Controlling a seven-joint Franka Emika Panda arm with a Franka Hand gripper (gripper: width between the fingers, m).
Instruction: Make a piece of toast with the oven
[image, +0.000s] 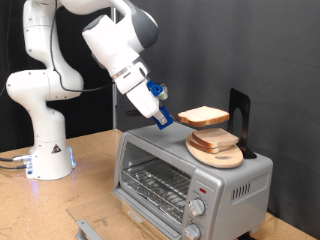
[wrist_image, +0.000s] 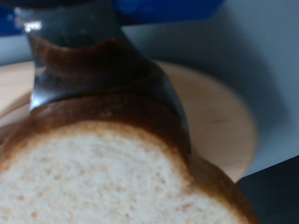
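Observation:
The piece of toast (image: 203, 116) is a pale slice with a brown crust, held level on a metal spatula, which my gripper (image: 164, 120) holds. It hangs just above the second bread slice (image: 216, 141) on the round wooden plate (image: 218, 158), which sits on top of the oven (image: 235, 186). The oven's glass door (image: 95, 226) is folded down open and the wire rack (image: 158, 185) shows inside. In the wrist view the toast (wrist_image: 103, 177) fills the foreground, the shiny spatula blade lies under it, and the plate (wrist_image: 224, 112) is behind.
A black upright stand (image: 240, 118) rises at the back of the oven top, beside the plate. Two round knobs (image: 197, 208) are on the oven's right panel. The robot's white base (image: 45, 150) stands on the wooden table at the exterior view's left.

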